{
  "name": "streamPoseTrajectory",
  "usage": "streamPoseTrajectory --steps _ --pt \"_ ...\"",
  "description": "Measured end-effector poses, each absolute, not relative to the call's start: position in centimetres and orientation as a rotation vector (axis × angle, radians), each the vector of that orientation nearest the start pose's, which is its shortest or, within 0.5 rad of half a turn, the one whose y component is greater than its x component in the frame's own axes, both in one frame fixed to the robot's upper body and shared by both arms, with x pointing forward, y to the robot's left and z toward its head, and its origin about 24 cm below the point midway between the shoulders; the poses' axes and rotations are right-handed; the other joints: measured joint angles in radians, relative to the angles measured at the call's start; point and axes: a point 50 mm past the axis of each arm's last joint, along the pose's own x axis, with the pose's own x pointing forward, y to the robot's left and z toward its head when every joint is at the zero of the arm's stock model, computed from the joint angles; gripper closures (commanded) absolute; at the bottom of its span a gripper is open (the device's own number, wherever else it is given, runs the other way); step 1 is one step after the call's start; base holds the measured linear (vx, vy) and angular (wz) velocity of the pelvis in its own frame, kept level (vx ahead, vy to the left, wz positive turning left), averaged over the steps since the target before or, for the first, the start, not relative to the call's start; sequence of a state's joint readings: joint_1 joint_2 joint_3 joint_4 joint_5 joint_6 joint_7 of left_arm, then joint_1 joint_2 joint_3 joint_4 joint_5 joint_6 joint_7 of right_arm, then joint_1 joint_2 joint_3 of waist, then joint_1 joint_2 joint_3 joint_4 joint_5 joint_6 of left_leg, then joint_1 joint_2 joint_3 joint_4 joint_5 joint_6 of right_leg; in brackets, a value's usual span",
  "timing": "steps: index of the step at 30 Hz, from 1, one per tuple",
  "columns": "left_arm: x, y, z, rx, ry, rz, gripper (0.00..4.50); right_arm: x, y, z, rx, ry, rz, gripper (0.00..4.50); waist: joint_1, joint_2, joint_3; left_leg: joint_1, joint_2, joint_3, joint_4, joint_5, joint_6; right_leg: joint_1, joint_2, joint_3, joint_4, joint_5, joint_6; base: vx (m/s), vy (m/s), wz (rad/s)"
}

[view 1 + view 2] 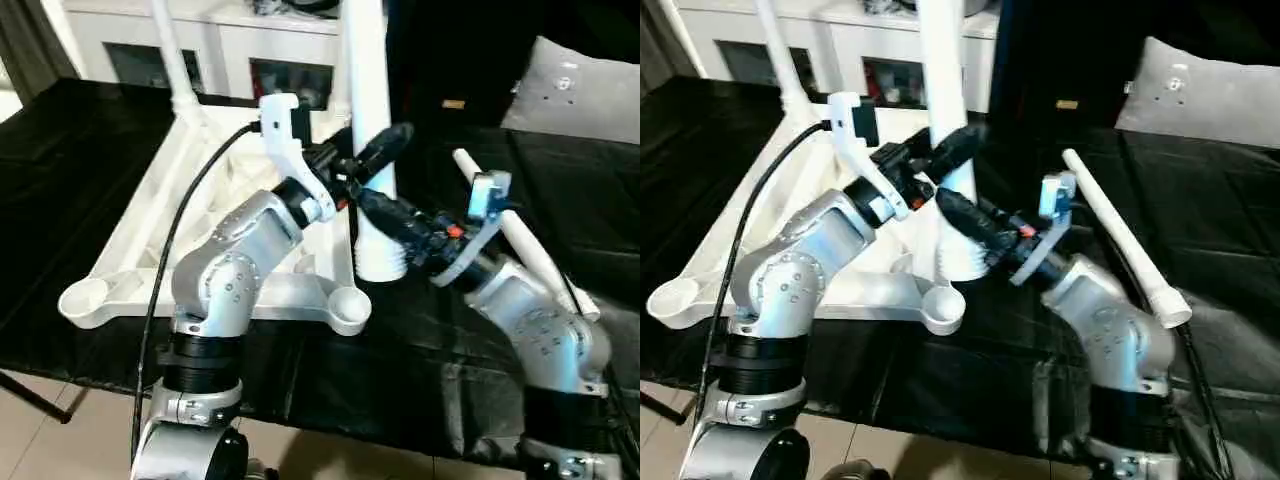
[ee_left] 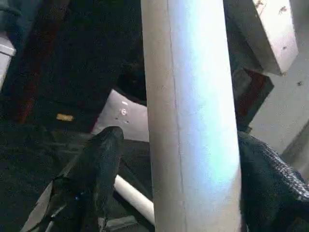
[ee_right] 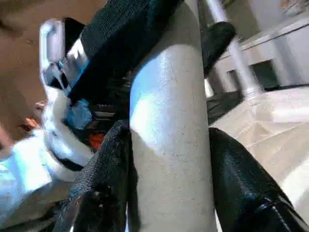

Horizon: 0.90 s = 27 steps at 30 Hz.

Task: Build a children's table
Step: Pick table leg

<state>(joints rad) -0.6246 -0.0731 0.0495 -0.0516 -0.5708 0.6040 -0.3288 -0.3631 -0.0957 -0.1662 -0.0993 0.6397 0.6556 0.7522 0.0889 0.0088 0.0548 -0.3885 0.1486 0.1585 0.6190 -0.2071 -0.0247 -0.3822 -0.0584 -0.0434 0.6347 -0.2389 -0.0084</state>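
While both claws pinch the upright leg (image 1: 368,120), black cloth (image 1: 60,170) covers the table before white cabinets (image 1: 220,45).

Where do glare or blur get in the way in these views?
Left wrist view: bluish sheen runs down the upright leg, and the background is soft. Right wrist view: a bright patch washes out the same leg, with blurred surroundings. Left eye view: evenly lit, and the tabletop reads clearly.
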Motion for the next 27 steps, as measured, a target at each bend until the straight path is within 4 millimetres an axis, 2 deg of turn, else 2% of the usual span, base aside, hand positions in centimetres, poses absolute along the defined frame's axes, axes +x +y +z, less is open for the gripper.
streamPoseTrajectory --steps 2,5,8,9,13,15,27 --pt "31.9 5.4 18.7 -0.505 -0.088 -0.782 1.31 29.0 -11.8 13.0 0.485 -0.034 0.937 2.62 -0.001 0.000 0.000 0.000 0.000 0.000 0.000 0.000 0.000 0.000 0.000 0.000 0.000 0.000 0.000 0.000 0.000 0.00" --pt "32.1 5.3 18.6 -0.501 -0.084 -0.724 1.65 29.3 -11.5 12.9 0.413 -0.054 0.879 2.62 -0.001 0.000 0.000 0.000 0.000 0.000 0.000 0.000 0.000 0.000 0.000 0.000 0.000 0.000 0.001 0.000 0.000 0.00" --pt "32.3 5.2 18.3 -0.499 -0.071 -0.671 1.74 29.5 -11.0 12.5 0.385 -0.050 0.857 2.62 -0.002 0.000 0.000 0.000 0.000 0.000 0.000 0.000 0.000 0.000 0.000 0.000 -0.001 0.001 0.001 0.000 0.000 0.00" --pt "32.3 5.1 18.3 -0.496 -0.068 -0.664 2.00 29.5 -10.8 12.5 0.372 -0.049 0.855 2.62 -0.002 0.000 0.000 0.000 0.000 0.000 0.000 0.000 0.000 0.000 0.000 0.000 -0.001 0.001 0.001 0.000 0.000 0.00" --pt "32.3 4.9 18.3 -0.491 -0.069 -0.663 2.14 29.6 -10.6 12.4 0.331 -0.061 0.837 2.62 -0.002 0.000 0.000 0.000 0.000 0.000 0.000 0.000 0.000 0.000 0.000 0.000 -0.001 0.001 0.001 0.000 0.000 0.00" --pt "32.3 4.8 18.2 -0.491 -0.066 -0.656 2.46 29.7 -10.5 12.3 0.318 -0.067 0.829 2.62 -0.002 0.000 0.000 0.000 0.000 0.000 0.000 0.000 0.000 0.000 0.000 0.000 -0.001 0.001 0.001 0.000 0.000 0.00" --pt "32.3 4.9 18.2 -0.498 -0.068 -0.647 2.62 29.8 -10.2 12.1 0.297 -0.083 0.812 2.62 -0.002 0.000 0.000 0.000 0.000 0.000 0.000 0.000 0.001 0.000 0.000 0.000 -0.001 0.002 0.001 0.000 0.000 0.00"
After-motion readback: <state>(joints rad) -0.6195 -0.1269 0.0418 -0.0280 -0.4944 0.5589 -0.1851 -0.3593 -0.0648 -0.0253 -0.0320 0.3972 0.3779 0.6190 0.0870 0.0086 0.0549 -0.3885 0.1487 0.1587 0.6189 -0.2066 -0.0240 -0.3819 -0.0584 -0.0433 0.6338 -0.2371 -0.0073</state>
